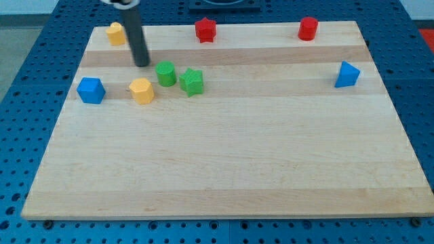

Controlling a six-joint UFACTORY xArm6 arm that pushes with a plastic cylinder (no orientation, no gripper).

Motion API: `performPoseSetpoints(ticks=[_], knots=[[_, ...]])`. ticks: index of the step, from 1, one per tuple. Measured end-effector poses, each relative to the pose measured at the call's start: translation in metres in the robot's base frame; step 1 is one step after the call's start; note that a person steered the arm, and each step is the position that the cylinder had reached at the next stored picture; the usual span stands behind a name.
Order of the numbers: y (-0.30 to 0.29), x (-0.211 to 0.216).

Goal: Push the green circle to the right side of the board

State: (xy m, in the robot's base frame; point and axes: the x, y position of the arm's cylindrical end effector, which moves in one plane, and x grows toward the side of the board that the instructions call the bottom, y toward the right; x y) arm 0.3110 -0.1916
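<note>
The green circle [166, 73] stands in the upper left part of the wooden board [224, 163]. A green star [192, 81] sits right beside it on the view's right, almost touching. My tip [142, 64] is on the board just to the upper left of the green circle, a small gap away. The dark rod rises from it toward the view's top. A yellow hexagon [142, 90] lies below the tip, to the lower left of the green circle.
A blue cube [90, 90] is at the left edge. A yellow block [116, 33] sits at the top left. A red star [205, 30] and a red cylinder [308, 28] stand along the top edge. A blue triangular block [347, 74] is at the right.
</note>
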Motion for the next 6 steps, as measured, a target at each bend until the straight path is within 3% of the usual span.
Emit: performPoseSetpoints(ticks=[2,5,6], knots=[[0.014,0.045],[0.155,0.027],[0.176,0.01]])
